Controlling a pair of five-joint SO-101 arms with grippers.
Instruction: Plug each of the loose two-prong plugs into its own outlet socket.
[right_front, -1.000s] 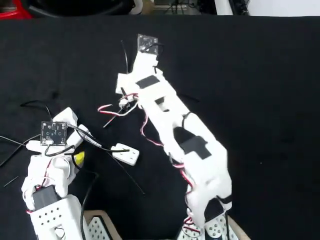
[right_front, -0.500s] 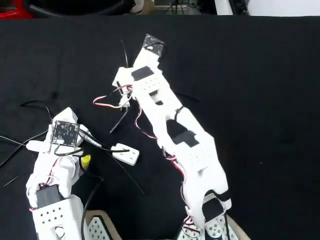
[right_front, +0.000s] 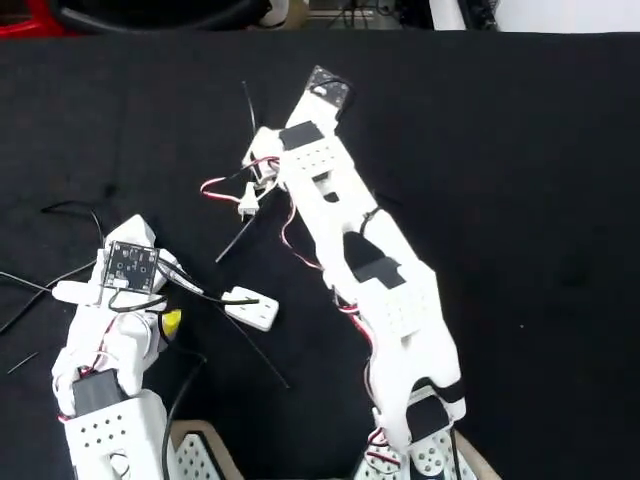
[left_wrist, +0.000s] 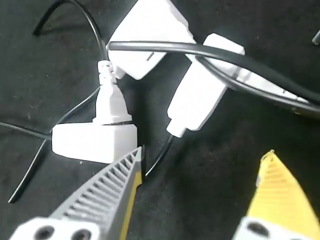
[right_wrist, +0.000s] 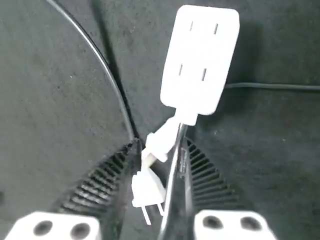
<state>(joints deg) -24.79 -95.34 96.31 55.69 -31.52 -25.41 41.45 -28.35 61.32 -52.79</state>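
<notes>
Between the fingers of the right gripper (right_wrist: 155, 165), squeezed close together, sits a white two-prong plug (right_wrist: 148, 192), near a white outlet block (right_wrist: 200, 57). The left gripper (left_wrist: 204, 151) has its fingers wide apart above a plugged-in plug (left_wrist: 111, 100).

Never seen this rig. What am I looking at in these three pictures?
Two small robot arms at a black table: the left arm and the right arm. The high view looks down on both; the other two pictures come from a camera on each arm's wrist, looking along its pincer. The right pincer is shut on a white two-prong plug, a black cable alongside it, with a white outlet block lying beyond. The left pincer is open above several white pieces; a second plug looks pushed into a small block. From above, a white block lies between the arms; whether it matches either wrist picture, I cannot tell.
</notes>
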